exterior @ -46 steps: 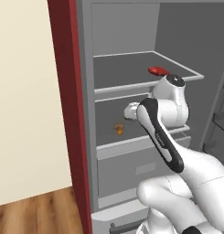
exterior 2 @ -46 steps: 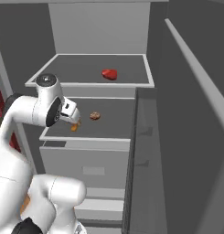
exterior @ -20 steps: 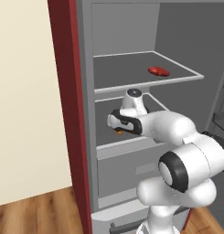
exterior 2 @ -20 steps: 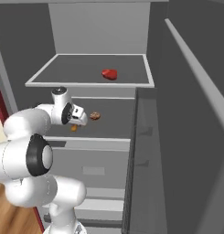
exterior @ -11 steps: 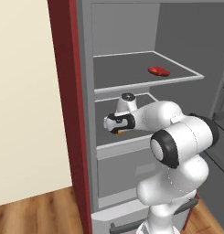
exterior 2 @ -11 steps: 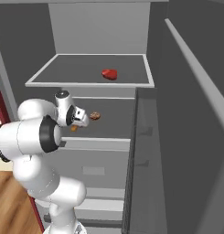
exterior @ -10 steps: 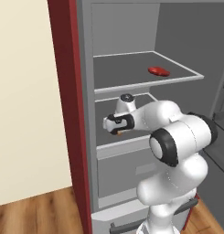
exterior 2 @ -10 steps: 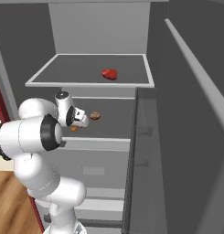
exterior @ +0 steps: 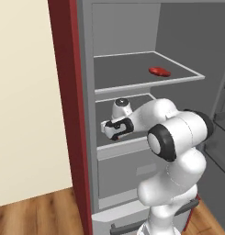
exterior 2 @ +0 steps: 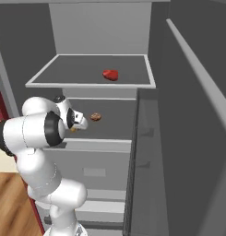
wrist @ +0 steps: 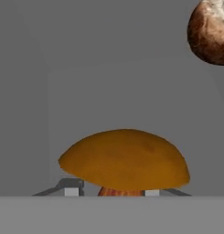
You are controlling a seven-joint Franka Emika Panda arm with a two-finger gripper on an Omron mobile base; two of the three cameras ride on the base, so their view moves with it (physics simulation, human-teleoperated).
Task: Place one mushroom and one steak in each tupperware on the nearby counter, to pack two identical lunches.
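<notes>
— Tool (wrist: pixel 111 192) status, for your record: your arm reaches into the open fridge at the middle shelf (exterior 2: pixel 115 131), hand pointing down, so the fingers come in from above. That suits a low, rounded item that offers a hold from above.

— Agreed. You have the mushroom (wrist: pixel 125 160) lying on that shelf near its front left edge. In the hand view its orange cap sits directly over the two fingertips (wrist: pixel 71 191), and its stem is between them.

— Is your tool clenched on it? I cannot tell. One tip appears to stand slightly clear of the stem, and the cap hides any contact. Treat the hold as unconfirmed.

— Note the second mushroom (exterior 2: pixel 96 116), darker brown, on the same shelf, further back and to the right, apart from the first. In my judgement, you chose the nearer one so that its neighbour stays undisturbed.

— The steak (exterior: pixel 159 71) lies on the shelf above, towards the right, well apart from your tool.

— Assessment: you are at the first pickup, with all the packing ahead. The risk is a rounded cap slipping out if you lift before the fingers seat on the stem.
</notes>
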